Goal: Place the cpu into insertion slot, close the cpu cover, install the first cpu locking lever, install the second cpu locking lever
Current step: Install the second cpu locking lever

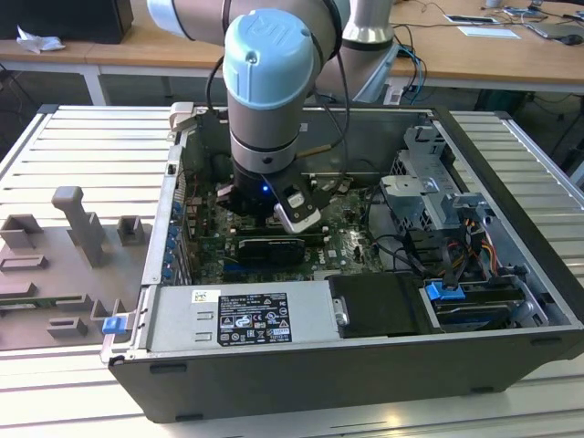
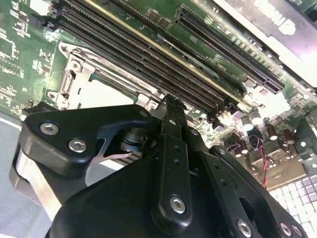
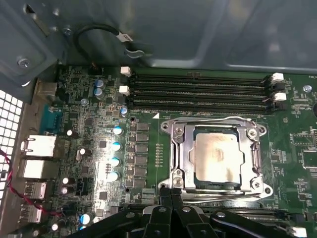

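Observation:
The cpu [image 3: 218, 157], a pale square chip, lies flat in the insertion slot [image 3: 198, 186] on the green board. The silver cpu cover [image 3: 179, 144] lies down around it, and the chip shows through its window. Thin metal levers [image 3: 257, 158] run along the socket's sides. My gripper [image 3: 171, 192] is shut, its black fingers pressed together with nothing visible between them, right at the socket's near edge. In the second wrist view the gripper [image 2: 168, 101] stands beside the socket frame [image 2: 79, 74]. In the exterior view the arm's wrist [image 1: 269, 82] reaches down into the open computer case.
Long memory slots [image 3: 198, 91] run beside the socket, with capacitors [image 3: 116, 153] and rear ports [image 3: 37, 148] on the other side. The case wall [image 3: 198, 29] rises behind. A black card [image 1: 269, 248], the power supply [image 1: 237, 319] and a drive cage [image 1: 429, 192] crowd the case. A grey fixture tray [image 1: 64, 265] lies outside.

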`<state>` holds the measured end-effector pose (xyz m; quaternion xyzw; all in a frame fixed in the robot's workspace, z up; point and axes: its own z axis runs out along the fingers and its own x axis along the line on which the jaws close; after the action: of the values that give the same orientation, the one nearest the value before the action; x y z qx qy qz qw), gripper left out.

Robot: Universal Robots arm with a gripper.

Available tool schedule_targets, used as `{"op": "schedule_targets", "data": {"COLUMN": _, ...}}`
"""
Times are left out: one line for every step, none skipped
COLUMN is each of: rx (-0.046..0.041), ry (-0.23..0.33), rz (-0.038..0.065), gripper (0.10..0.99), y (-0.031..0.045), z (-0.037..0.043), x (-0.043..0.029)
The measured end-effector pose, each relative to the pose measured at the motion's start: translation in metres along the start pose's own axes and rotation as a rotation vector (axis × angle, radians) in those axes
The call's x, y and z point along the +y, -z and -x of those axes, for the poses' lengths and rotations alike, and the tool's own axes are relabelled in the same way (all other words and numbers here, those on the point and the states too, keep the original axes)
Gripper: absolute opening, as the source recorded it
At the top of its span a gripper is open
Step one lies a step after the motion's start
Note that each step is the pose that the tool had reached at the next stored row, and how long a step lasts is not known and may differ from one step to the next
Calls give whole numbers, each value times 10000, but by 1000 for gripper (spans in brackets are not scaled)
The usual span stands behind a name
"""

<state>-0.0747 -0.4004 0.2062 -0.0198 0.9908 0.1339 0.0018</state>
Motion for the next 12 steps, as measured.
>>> {"op": "schedule_targets", "data": {"rx": -3, "ry": 3, "rz": 61, "gripper": 106, "y": -9, "z": -4, "x": -4}}
{"op": "schedule_targets", "data": {"rx": -4, "ry": 7, "rz": 134, "gripper": 106, "y": -18, "z": -10, "x": -9}}
{"op": "schedule_targets", "data": {"rx": -6, "ry": 7, "rz": 165, "gripper": 106, "y": -23, "z": -13, "x": -11}}
{"op": "schedule_targets", "data": {"rx": -7, "ry": 7, "rz": 192, "gripper": 106, "y": -30, "z": -16, "x": -13}}
{"op": "schedule_targets", "data": {"rx": -8, "ry": 8, "rz": 216, "gripper": 106, "y": -36, "z": -18, "x": -14}}
{"op": "schedule_targets", "data": {"rx": -9, "ry": 8, "rz": 239, "gripper": 106, "y": -43, "z": -20, "x": -16}}
{"op": "schedule_targets", "data": {"rx": -11, "ry": 6, "rz": 272, "gripper": 106, "y": -53, "z": -22, "x": -19}}
{"op": "schedule_targets", "data": {"rx": -10, "ry": 6, "rz": 286, "gripper": 106, "y": -58, "z": -23, "x": -21}}
{"op": "schedule_targets", "data": {"rx": -11, "ry": 5, "rz": 300, "gripper": 106, "y": -66, "z": -24, "x": -23}}
{"op": "schedule_targets", "data": {"rx": -11, "ry": 6, "rz": 317, "gripper": 106, "y": -76, "z": -24, "x": -25}}
{"op": "schedule_targets", "data": {"rx": -13, "ry": 7, "rz": 330, "gripper": 106, "y": -83, "z": -23, "x": -27}}
{"op": "schedule_targets", "data": {"rx": -15, "ry": 7, "rz": 340, "gripper": 106, "y": -89, "z": -23, "x": -29}}
